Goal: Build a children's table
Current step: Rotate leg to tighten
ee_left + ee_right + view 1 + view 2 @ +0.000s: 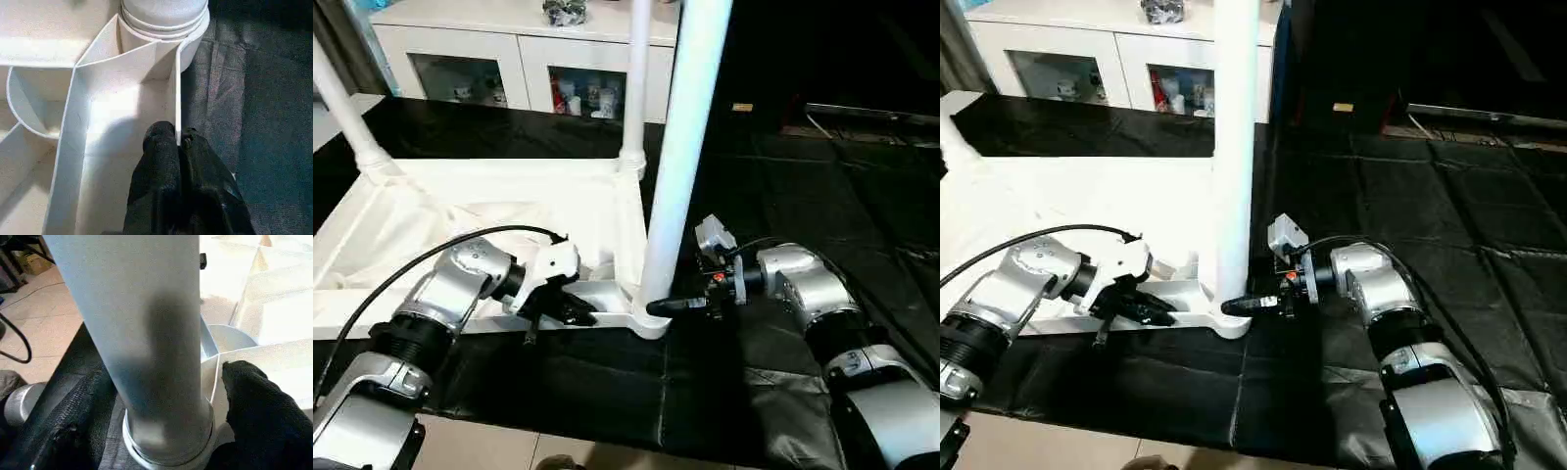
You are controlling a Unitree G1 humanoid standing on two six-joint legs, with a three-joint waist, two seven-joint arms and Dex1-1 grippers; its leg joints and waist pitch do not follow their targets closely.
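Tabletop [460, 211] upside down on black mat [803, 196]. Three legs up — near-right corner leg [680, 157] seated, fourth unseen. Left gripper [570, 311] closed on near rim; right gripper [161, 396] open around leg base.

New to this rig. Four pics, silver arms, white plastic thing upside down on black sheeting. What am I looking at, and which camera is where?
It is a humanoid robot with two silver arms, each ending in a gripper of two black fingers. The two wide pictures come from a stereo camera on its head; the two close ones from cameras on its wrists.

On the black floor sheeting lies a white plastic children's table top, ribbed underside up, with round white tube legs standing in its corner sockets. The left gripper is shut on the thin edge wall of the top by the near corner. The right gripper straddles the base of the near leg, fingers on either side. A white glass-door cabinet stands behind.
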